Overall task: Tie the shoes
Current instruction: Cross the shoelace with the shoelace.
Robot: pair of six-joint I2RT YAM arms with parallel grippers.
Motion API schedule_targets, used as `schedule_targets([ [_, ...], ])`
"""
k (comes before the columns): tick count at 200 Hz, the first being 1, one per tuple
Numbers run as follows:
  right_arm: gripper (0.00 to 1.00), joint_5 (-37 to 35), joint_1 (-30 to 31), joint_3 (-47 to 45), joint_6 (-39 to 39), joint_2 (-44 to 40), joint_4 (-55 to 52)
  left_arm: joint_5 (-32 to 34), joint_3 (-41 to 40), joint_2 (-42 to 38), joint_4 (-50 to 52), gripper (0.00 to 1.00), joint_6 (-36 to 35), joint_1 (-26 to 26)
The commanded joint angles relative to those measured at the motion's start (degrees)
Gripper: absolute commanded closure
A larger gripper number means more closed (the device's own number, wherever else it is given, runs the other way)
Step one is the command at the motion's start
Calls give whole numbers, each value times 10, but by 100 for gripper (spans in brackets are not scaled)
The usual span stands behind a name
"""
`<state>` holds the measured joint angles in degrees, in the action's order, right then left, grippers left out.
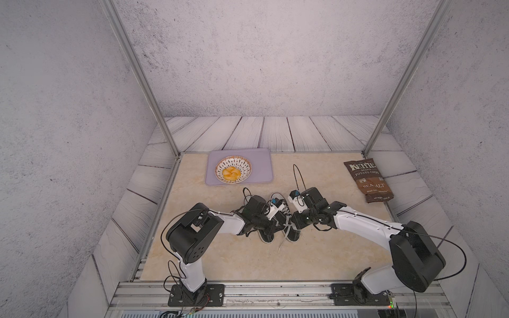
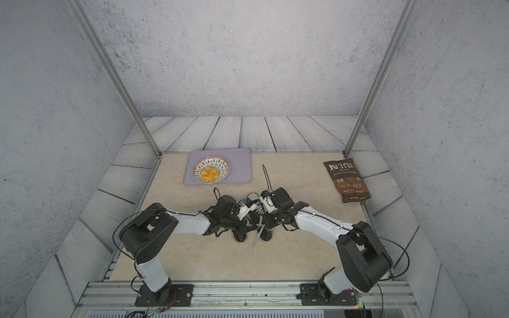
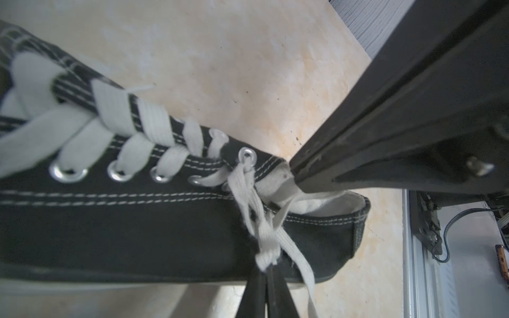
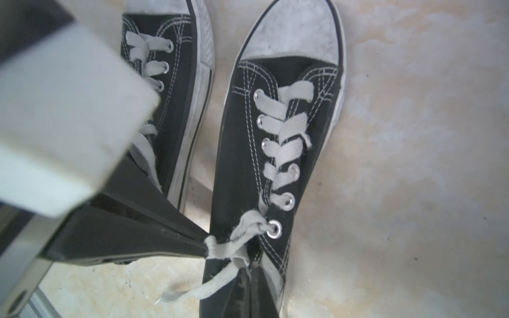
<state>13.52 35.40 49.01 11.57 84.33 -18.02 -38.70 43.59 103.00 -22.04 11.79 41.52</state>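
The shoes (image 1: 292, 235) stand side by side in the middle of the counter (image 1: 220, 256), toes toward the far wall and heels toward the arm bases; both arms bend in over them. We find the work on the right shoe (image 4: 242, 154); the left shoe (image 4: 181, 90) sits just beside it, partly hidden by an arm. The left gripper (image 3: 266, 274) is clenched on a bunched strand of the white laces (image 4: 286, 129) hanging from the top eyelet (image 4: 274, 228); the right gripper (image 4: 249, 272) is pinched tight on another strand at the shoe's collar, its tips near the left one's; one loose end (image 4: 190, 293) trails onto the counter beside the shoe. Toward the far edge a lilac tray (image 1: 261, 168) carries a bowl (image 1: 220, 164) of yellow chips (image 1: 231, 174); a brown chip bag (image 1: 367, 179) lies well apart at the right.
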Motion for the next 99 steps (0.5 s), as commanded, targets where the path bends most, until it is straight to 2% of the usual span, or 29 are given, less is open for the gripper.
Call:
schedule_targets([
  [1, 93, 16, -1, 13, -20, 13, -16, 16, 3, -15, 8, 90, -4, 7],
  [25, 92, -38, -1, 7, -36, -3, -51, 75, -18, -30, -13, 91, 18, 6],
  [38, 94, -76, -2, 2, -32, -18, -67, 84, -23, -37, -20, 91, 25, 6],
  [53, 96, -80, -4, -7, -18, -40, -64, 85, -25, -38, -23, 91, 30, 6],
  [83, 100, -124, -5, -25, 78, -57, -54, 94, -34, -39, -42, 94, 38, 6],
  [99, 90, -125, -6, -40, 117, -53, -42, 90, -33, -38, -44, 95, 39, 6],
])
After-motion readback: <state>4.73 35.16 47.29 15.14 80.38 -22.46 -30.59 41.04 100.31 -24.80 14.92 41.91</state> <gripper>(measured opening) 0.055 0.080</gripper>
